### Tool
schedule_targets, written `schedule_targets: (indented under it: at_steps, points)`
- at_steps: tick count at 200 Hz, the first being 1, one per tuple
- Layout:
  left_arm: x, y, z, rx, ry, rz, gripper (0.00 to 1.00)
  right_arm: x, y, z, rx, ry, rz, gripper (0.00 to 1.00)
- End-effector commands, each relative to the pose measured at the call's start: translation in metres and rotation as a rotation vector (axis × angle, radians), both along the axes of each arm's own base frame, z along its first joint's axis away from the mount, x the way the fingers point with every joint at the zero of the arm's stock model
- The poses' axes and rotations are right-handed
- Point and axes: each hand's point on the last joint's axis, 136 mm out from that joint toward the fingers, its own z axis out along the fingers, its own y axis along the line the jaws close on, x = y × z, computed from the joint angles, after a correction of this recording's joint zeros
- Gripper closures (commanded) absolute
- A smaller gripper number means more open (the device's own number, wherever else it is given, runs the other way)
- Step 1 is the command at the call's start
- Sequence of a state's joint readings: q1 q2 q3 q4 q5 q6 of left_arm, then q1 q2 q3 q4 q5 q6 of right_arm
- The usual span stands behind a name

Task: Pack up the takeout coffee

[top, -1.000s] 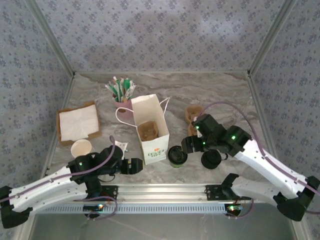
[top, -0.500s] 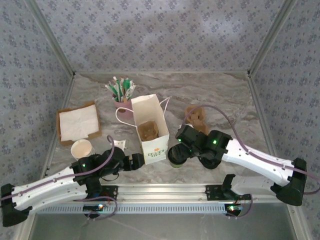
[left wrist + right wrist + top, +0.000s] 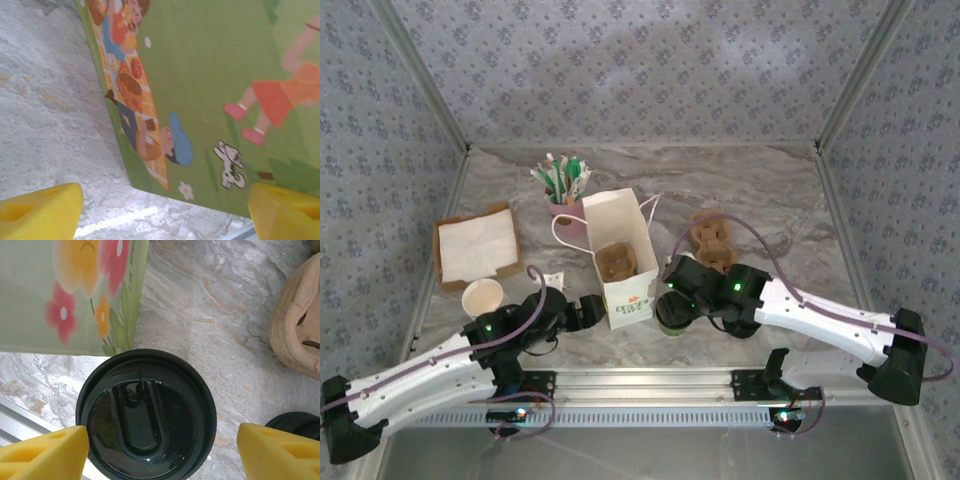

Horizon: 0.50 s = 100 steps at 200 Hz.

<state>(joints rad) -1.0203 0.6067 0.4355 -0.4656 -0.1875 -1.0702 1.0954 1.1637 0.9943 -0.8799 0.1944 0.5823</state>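
Marble table (image 3: 790, 190): coffee (image 3: 146, 415) betw. wide-apart jaws of R gripper (image 3: 162, 450), beside bag (image 3: 75, 290).

Napkin tray (image 3: 476, 250) by the table's (image 3: 770, 185) left edge; pink cup of sticks (image 3: 563, 195) toward its far edge; pulp carriers (image 3: 710, 238) rightward.

One bag (image 3: 630, 292), one lidded cup (image 3: 145, 415) (black lid); one napkin stack (image 3: 475, 247)

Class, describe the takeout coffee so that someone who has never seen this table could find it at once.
Start at the white bag standing mid-table. Just off its near right corner stands the takeout coffee: a small cup closed by a round black lid. The cream cup left of the bag is lidless, and the black lids on the coffee's right are loose.
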Motion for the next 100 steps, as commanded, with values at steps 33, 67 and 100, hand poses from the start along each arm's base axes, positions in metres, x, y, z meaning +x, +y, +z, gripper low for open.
schedule_targets:
  at_steps: [33, 67, 100]
  points:
    - [0.007, -0.009, 0.000, -0.003, 0.001, -0.033, 0.14, -0.002, 0.009, -0.008, -0.046, -0.008, 0.067, 0.20]
    - [0.005, -0.007, -0.002, -0.005, 0.008, -0.031, 0.14, -0.002, 0.015, -0.013, -0.057, 0.003, 0.085, 0.18]
    - [0.004, -0.002, -0.002, -0.006, 0.005, -0.020, 0.14, -0.001, 0.017, -0.018, -0.072, 0.009, 0.088, 0.16]
